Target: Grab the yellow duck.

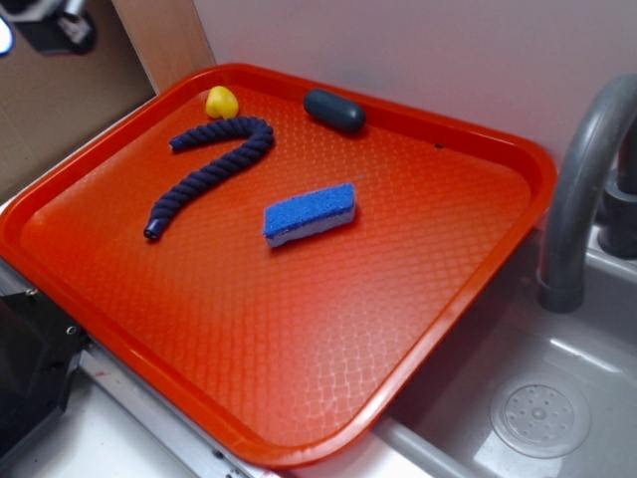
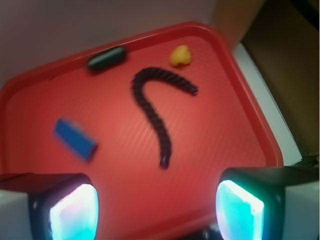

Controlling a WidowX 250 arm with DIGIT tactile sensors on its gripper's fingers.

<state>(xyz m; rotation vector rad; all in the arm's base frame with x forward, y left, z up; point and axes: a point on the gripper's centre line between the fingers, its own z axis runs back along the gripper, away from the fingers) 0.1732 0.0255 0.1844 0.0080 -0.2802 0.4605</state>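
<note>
The yellow duck (image 1: 221, 102) sits near the red tray's (image 1: 299, 398) eleven-o'clock corner rim, rope (image 1: 209, 164) just beside it; its heading is unclear; the gripper (image 2: 155, 210) hangs spread wide above open tray floor.

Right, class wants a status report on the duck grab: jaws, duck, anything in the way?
Gripper open, empty, above the tray's near edge. Yellow duck untouched at far corner. Dark rope curls between jaws and duck; capsule and sponge off to the side.
</note>
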